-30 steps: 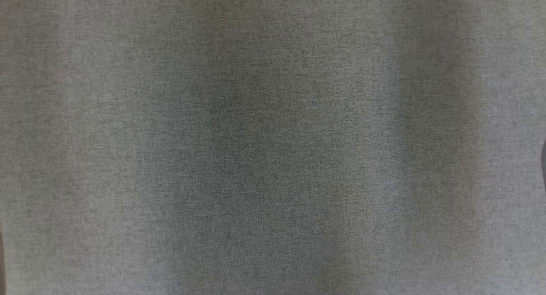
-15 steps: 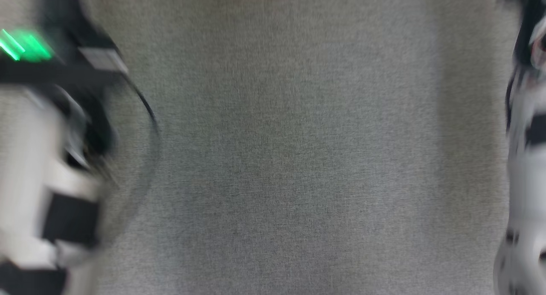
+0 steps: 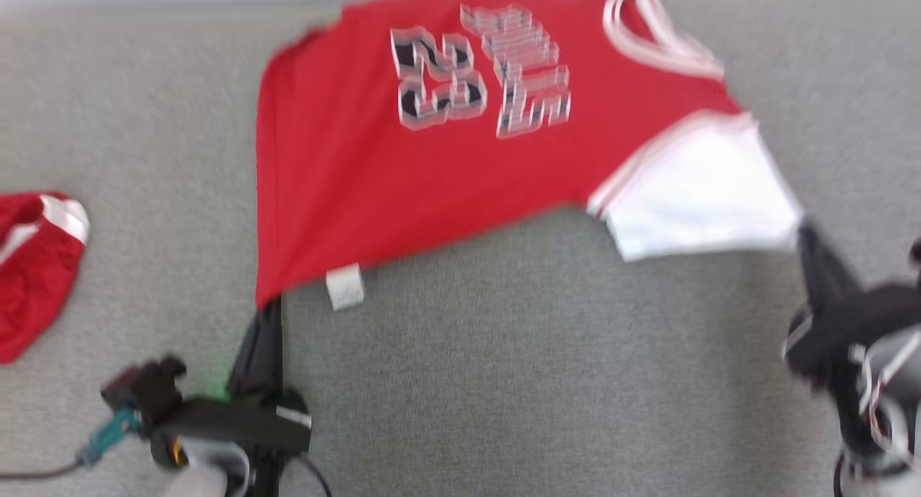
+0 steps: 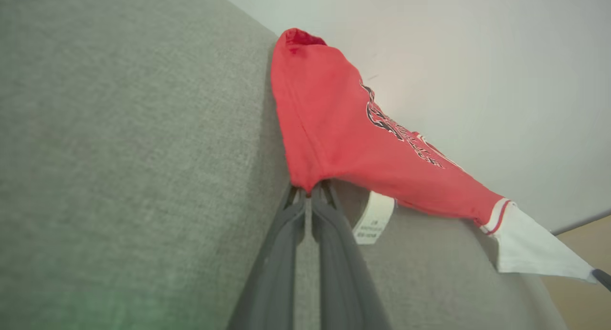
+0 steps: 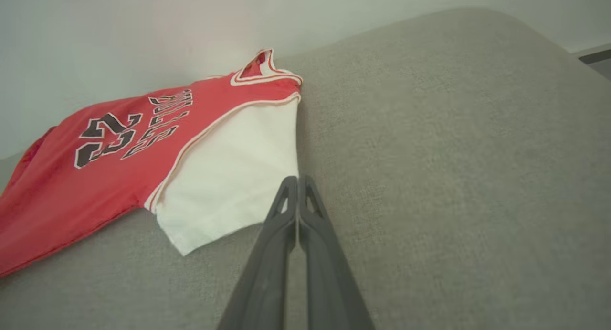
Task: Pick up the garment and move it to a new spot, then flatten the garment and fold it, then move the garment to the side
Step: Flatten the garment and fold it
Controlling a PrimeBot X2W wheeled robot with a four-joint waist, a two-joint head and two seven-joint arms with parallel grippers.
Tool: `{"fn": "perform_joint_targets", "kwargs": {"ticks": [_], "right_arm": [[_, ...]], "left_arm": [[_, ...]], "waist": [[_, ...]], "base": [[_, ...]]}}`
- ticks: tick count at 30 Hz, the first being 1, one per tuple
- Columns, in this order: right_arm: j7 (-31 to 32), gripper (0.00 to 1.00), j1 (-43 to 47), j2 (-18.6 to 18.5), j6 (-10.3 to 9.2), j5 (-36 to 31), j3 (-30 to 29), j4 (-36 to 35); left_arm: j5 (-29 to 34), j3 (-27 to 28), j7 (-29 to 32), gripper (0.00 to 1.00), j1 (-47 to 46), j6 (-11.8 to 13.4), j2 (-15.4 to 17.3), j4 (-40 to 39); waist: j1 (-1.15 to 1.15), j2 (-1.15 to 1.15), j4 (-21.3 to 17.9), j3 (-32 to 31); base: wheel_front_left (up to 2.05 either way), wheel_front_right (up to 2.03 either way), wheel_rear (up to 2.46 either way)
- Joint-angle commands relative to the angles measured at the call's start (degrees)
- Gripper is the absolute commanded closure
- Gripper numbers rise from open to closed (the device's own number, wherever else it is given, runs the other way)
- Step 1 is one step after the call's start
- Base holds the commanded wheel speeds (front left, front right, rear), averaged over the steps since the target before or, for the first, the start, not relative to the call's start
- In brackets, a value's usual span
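While garment (image 3: pixel 403 173) lies spread, print up, on grey counter (image 3: pixel 504 375), flattening looks underway: left gripper (image 3: pixel 271 308) jaws clamped on hem corner, right gripper (image 3: pixel 806 234) jaws pinched shut on white sleeve tip. Fold and sideways move remain.

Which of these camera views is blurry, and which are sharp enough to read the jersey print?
Head view: motion-blurred, the print on the red and white basketball jersey smears into doubles. Left wrist view: sharp, with a faint green cast at lower left. Right wrist view: sharp, the print reads cleanly.
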Motion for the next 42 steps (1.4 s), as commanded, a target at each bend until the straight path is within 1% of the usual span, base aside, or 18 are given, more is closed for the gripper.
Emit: {"fn": "perform_joint_targets", "kwargs": {"ticks": [1, 5, 11, 14, 17, 20, 22, 26, 28, 30, 33, 34, 35, 37, 40, 42], "right_arm": [[1.5, 1.00, 2.4, 0.3, 0.07, 0.4, -0.3, -1.1], [7.5, 1.00, 10.0, 0.9, 0.07, 1.0, -0.6, -5.0], [14.7, 1.00, 18.5, 1.0, 0.07, 1.0, -1.6, -8.6], [18.8, 1.00, 22.3, 1.0, 0.07, 3.4, -0.6, -10.5], [22.4, 1.00, 26.2, 1.0, 0.07, 5.8, -0.4, -13.4], [23.7, 1.00, 28.8, 1.0, 0.07, 7.0, -2.1, -16.0], [22.5, 1.00, 28.8, 1.0, 0.08, 7.1, -3.2, -16.7], [16.4, 1.00, 24.5, 1.0, 0.08, 9.4, -4.3, -15.3], [12.9, 1.00, 21.0, 1.0, 0.08, 10.0, -4.1, -13.4], [10.2, 1.00, 17.3, 1.0, 0.08, 8.6, -3.1, -11.8], [6.1, 1.00, 10.2, 1.1, 0.08, 10.0, -1.4, -9.4], [6.1, 1.00, 10.2, 1.1, 0.08, 10.0, -1.4, -9.4], [5.0, 1.00, 7.5, 1.0, 0.08, 10.4, -1.1, -8.3], [2.9, 1.00, 1.1, 1.0, 0.08, 7.2, 1.6, -7.2], [0.1, 1.00, -10.0, 1.0, 0.08, 6.0, 6.4, -2.8], [-1.2, 1.00, -18.2, 1.0, 0.08, 4.5, 9.3, 0.8]], "left_arm": [[-1.5, 0.4, 0.5, 1.00, 2.7, 0.0, -0.3, 1.3], [-2.9, 1.0, 0.9, 1.00, 6.3, 0.5, 0.1, 1.6], [-3.6, 1.5, 1.1, 1.00, 10.3, 2.4, 0.2, 0.7], [-3.2, 1.0, 2.2, 1.00, 11.8, 3.5, 0.7, -0.2], [-2.1, 0.1, 3.7, 1.00, 14.1, 4.6, 2.0, -1.3], [-1.3, -0.3, 5.3, 1.00, 16.4, 6.6, 3.5, -3.4], [-2.0, 0.3, 5.6, 1.00, 18.2, 7.5, 3.8, -5.4], [-3.8, 1.2, 5.3, 1.00, 19.0, 7.0, 3.4, -9.9], [-4.4, 1.5, 5.3, 1.00, 17.2, 6.8, 3.0, -11.4], [-4.1, 1.3, 5.5, 1.00, 14.9, 6.5, 2.8, -12.4], [-5.1, 2.2, 6.1, 1.00, 10.2, 7.3, 2.1, -14.6], [-5.1, 2.2, 6.1, 1.00, 10.2, 7.3, 2.1, -14.6], [-4.6, 2.4, 6.5, 1.00, 8.1, 7.8, 2.5, -15.4], [-3.0, 2.4, 7.9, 1.00, 2.5, 8.6, 3.6, -15.9], [0.5, 1.7, 10.4, 1.00, -7.4, 9.2, 6.5, -14.3], [1.8, 2.0, 12.5, 1.00, -14.9, 9.4, 8.5, -13.2]], "waist": [[0.02, 0.02, -0.6, -6.1], [0.02, 0.02, -0.9, -9.0], [0.02, 0.02, -1.4, -12.0], [0.02, 0.02, -1.6, -12.5], [0.02, 0.02, -1.9, -13.0], [0.02, 0.02, -2.3, -13.0], [0.02, 0.02, -2.6, -13.1], [0.02, 0.02, -2.5, -12.9], [0.02, 0.02, -2.4, -12.9], [0.02, 0.02, -2.2, -13.1], [0.02, 0.02, -2.0, -13.2], [0.02, 0.02, -2.0, -13.2], [0.02, 0.02, -1.9, -13.0], [0.02, 0.02, -2.0, -12.4], [0.02, 0.02, -2.8, -11.1], [0.02, 0.02, -3.5, -9.6]], "base": [[0.00, 0.00, 0.00], [0.00, 0.00, 0.00], [0.00, 0.00, 0.00], [0.00, 0.00, 0.00], [0.00, 0.00, 0.00], [0.00, 0.00, 0.00], [0.00, 0.00, 0.00], [0.00, 0.00, 0.00], [0.00, 0.00, 0.00], [0.00, 0.00, 0.00], [0.00, 0.00, 0.00], [0.00, 0.00, 0.00], [0.00, 0.00, 0.00], [0.00, 0.00, 0.00], [0.00, 0.00, 0.00], [0.00, 0.00, 0.00]]}}
